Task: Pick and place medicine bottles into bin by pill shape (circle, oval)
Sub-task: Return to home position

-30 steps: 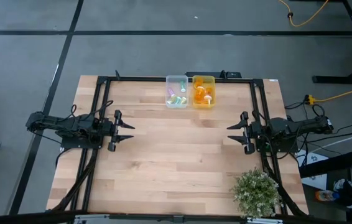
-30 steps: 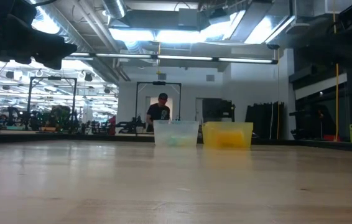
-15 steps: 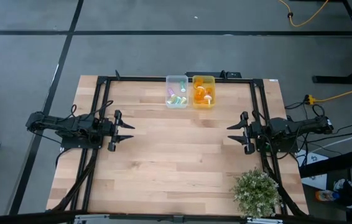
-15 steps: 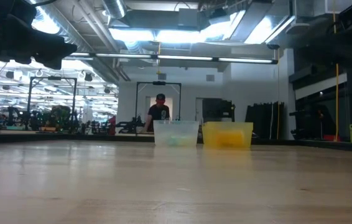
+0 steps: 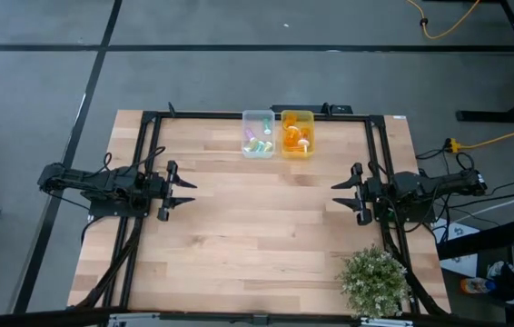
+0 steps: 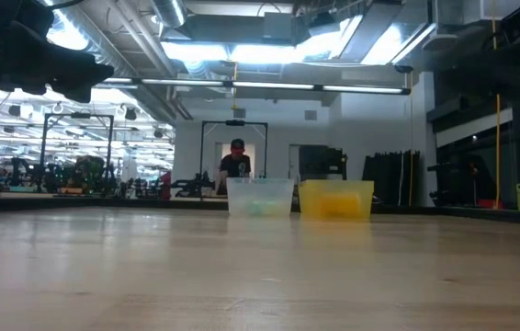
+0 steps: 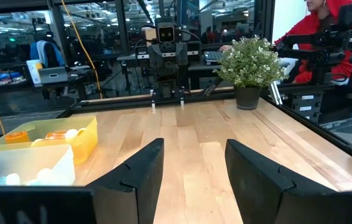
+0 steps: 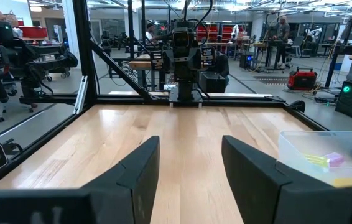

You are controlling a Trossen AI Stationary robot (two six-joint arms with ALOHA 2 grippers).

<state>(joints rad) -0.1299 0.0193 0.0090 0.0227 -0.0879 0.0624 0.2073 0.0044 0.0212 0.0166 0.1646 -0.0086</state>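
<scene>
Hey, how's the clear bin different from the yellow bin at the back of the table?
The clear bin is colourless and see-through; the yellow bin is tinted yellow-orange. The clear bin holds pastel bottles, the yellow bin orange bottles. The clear bin sits nearer the left arm, the yellow bin nearer the right arm. Both are open-topped, side by side.
</scene>
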